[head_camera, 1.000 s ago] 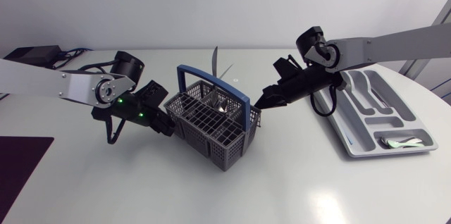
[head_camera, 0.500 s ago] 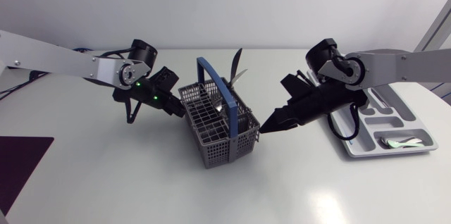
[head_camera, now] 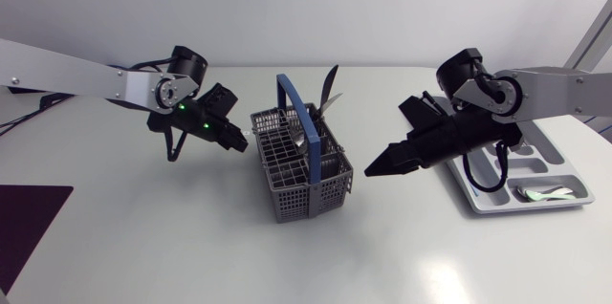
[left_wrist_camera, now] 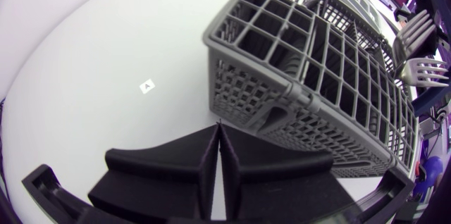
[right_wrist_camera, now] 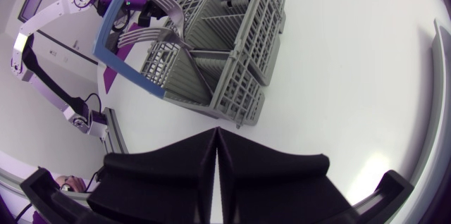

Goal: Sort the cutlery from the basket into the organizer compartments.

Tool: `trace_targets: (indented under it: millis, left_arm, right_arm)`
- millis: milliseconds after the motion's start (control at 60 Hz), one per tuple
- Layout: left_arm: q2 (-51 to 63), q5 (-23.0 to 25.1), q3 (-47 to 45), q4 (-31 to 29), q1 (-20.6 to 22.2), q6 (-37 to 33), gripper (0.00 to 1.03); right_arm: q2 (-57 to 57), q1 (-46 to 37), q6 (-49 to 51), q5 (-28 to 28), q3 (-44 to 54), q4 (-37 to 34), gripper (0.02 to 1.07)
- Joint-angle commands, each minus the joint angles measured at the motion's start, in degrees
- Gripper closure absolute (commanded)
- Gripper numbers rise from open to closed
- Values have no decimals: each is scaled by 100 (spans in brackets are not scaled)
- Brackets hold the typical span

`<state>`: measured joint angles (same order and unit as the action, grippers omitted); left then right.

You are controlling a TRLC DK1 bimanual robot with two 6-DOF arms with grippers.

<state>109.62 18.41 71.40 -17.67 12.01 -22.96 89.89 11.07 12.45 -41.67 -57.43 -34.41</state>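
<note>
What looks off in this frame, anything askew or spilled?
Nothing spilled or damaged. The basket stands upright but turned at an angle to the organizer. Both the left gripper and right gripper are shut and empty, pointing at the basket from either side; the left tip is just short of its wall.

Our bench (head_camera: 191,247) is a smooth white surface with a soft sheen, catching pale glare near its front. The basket (head_camera: 296,199) looks like moulded grey plastic, a matt open lattice, and its handle (head_camera: 308,137) is a smoother blue plastic. The forks (left_wrist_camera: 425,71) standing in it are polished metal, bright and reflective. The organizer (head_camera: 572,172) appears to be light grey plastic, smooth with a faint gloss. Our left pincer (head_camera: 239,141) and right pincer (head_camera: 371,169) are matt black, their fingers (left_wrist_camera: 268,175) slightly grainy up close. The links of our left arm (head_camera: 76,76) and right arm (head_camera: 564,89) look like satin silver-grey metal, the joints black.
</note>
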Motion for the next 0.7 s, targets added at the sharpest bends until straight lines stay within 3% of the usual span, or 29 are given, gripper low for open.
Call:
trace_targets:
  millis: [0,167,417,683]
  left_arm:
    - [-134,57,-82,27,-199,-24,97]
    - [384,31,595,44,-507,187,96]
    - [1044,92,1377,53,-480,468,96]
    - [1272,1235,1667,1,-269,828,96]
  right_arm:
    - [117,18,-85,80,-137,172,102]
    - [372,123,-454,273,-286,585,102]
    - [679,176,-577,344,-489,743,102]
    - [767,308,-709,335,-576,796,101]
